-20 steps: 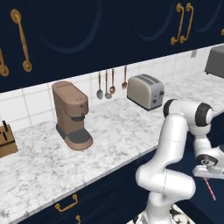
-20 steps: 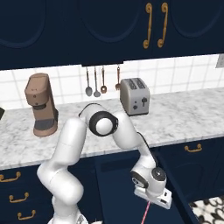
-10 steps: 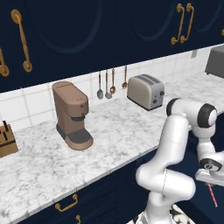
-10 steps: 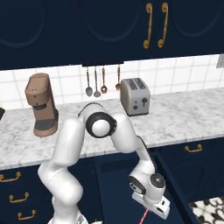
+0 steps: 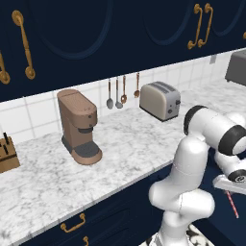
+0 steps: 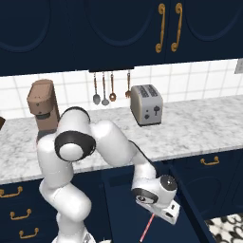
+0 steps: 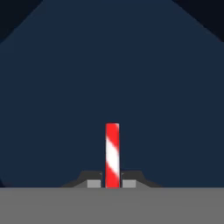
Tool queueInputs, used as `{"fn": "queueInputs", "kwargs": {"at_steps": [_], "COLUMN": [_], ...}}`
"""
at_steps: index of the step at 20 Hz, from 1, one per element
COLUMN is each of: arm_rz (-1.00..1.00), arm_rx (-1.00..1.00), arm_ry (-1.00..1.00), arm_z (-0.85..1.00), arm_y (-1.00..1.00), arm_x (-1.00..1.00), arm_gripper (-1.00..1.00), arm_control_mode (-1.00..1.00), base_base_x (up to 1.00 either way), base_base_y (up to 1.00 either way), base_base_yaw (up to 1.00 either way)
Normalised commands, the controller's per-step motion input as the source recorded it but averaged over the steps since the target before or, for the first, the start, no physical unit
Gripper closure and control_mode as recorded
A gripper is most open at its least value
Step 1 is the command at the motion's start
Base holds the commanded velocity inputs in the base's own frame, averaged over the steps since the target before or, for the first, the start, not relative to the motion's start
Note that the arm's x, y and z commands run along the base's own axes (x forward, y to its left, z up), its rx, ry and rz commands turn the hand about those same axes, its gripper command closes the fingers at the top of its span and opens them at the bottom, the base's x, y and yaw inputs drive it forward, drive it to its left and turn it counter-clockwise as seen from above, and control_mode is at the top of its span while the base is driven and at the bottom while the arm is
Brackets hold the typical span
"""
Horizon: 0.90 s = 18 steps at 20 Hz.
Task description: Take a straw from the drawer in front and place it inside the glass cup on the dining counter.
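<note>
Fingers (image 7: 112, 183) clenched on thin straight red-white striped straw (image 7: 112, 153); flat matte navy drawer (image 7: 112, 78) interior behind.

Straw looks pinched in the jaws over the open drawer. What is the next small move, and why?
Probably a short straight lift. The hand view shows the gripper shut on the straw, which hangs below the hand in the right base view, above the open drawer. Raising it first should keep the straw's free end from catching the drawer before the arm swings away towards the cup.
</note>
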Motion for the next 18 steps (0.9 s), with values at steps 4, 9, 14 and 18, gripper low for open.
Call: {"fn": "queueInputs", "kwargs": {"at_steps": [4, 9, 14, 18], "arm_rz": [0.10, 0.10, 0.22, 0.32], "arm_rx": [0.05, 0.01, -0.04, -0.24], "arm_ry": [-0.10, -0.12, -0.06, -0.03], "arm_z": [1.00, 1.00, 1.00, 1.00], "arm_y": [0.00, 0.08, 0.39, 0.83], "arm_x": [0.71, 0.16, 0.00, 0.00], "arm_gripper": [1.00, 1.00, 1.00, 1.00], "arm_control_mode": [-1.00, -1.00, -1.00, -1.00], "base_base_x": [0.00, 0.00, 0.00, 0.00], "base_base_y": [0.00, 0.00, 0.00, 0.00], "base_base_yaw": [0.00, 0.00, 0.00, 0.00]}}
